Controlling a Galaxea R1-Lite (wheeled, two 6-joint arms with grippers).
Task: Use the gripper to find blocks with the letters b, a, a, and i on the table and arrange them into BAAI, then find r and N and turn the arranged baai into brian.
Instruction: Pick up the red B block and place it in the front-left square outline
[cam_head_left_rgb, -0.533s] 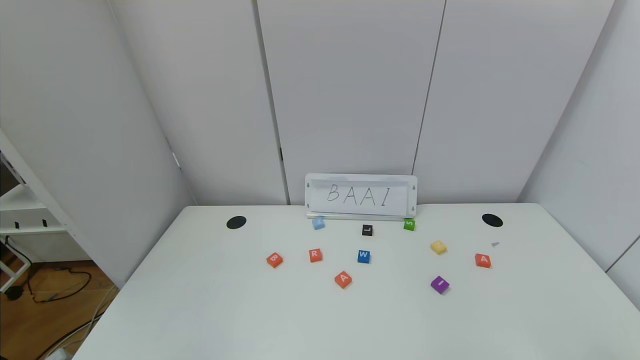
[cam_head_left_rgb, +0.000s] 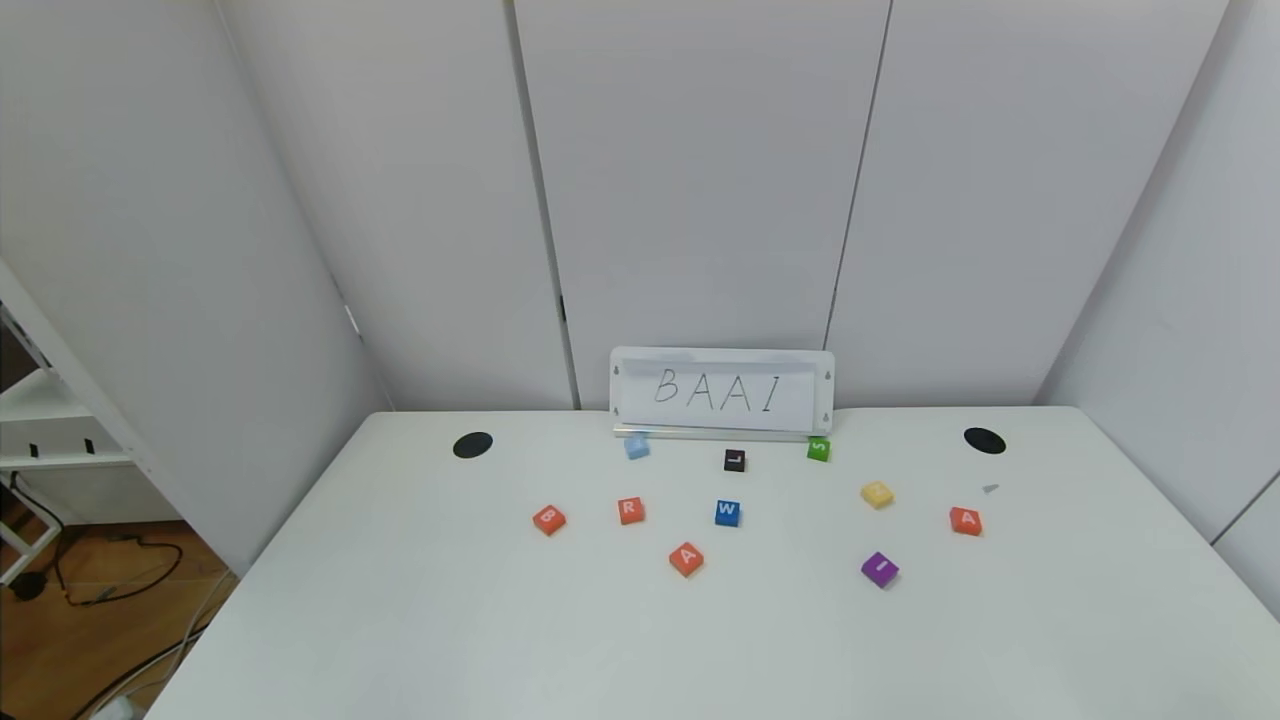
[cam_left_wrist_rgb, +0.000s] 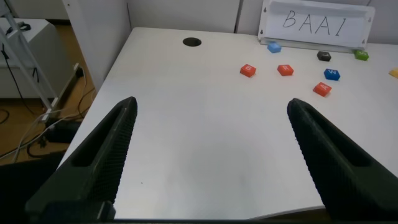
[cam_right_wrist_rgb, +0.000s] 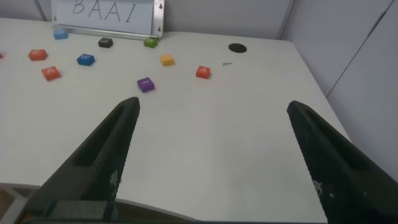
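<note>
On the white table (cam_head_left_rgb: 400, 620) lie the orange-red B tile (cam_head_left_rgb: 548, 519), one orange-red A tile (cam_head_left_rgb: 686, 558), a second A tile (cam_head_left_rgb: 965, 520) at the right and the purple I tile (cam_head_left_rgb: 879, 569). The orange-red R tile (cam_head_left_rgb: 630, 510) sits between B and the blue W. The yellow N tile (cam_head_left_rgb: 876, 494) lies right of centre. Neither gripper shows in the head view. My left gripper (cam_left_wrist_rgb: 211, 109) is open and empty above the table's near left part. My right gripper (cam_right_wrist_rgb: 211, 109) is open and empty above the near right part, with the purple I tile (cam_right_wrist_rgb: 145, 84) ahead of it.
A white sign reading BAAI (cam_head_left_rgb: 720, 392) stands at the back. Before it lie a light blue tile (cam_head_left_rgb: 637, 447), a black L tile (cam_head_left_rgb: 734, 460), a green S tile (cam_head_left_rgb: 818, 449) and a blue W tile (cam_head_left_rgb: 727, 512). Two black round holes (cam_head_left_rgb: 472, 445) (cam_head_left_rgb: 984, 440) sit near the back corners.
</note>
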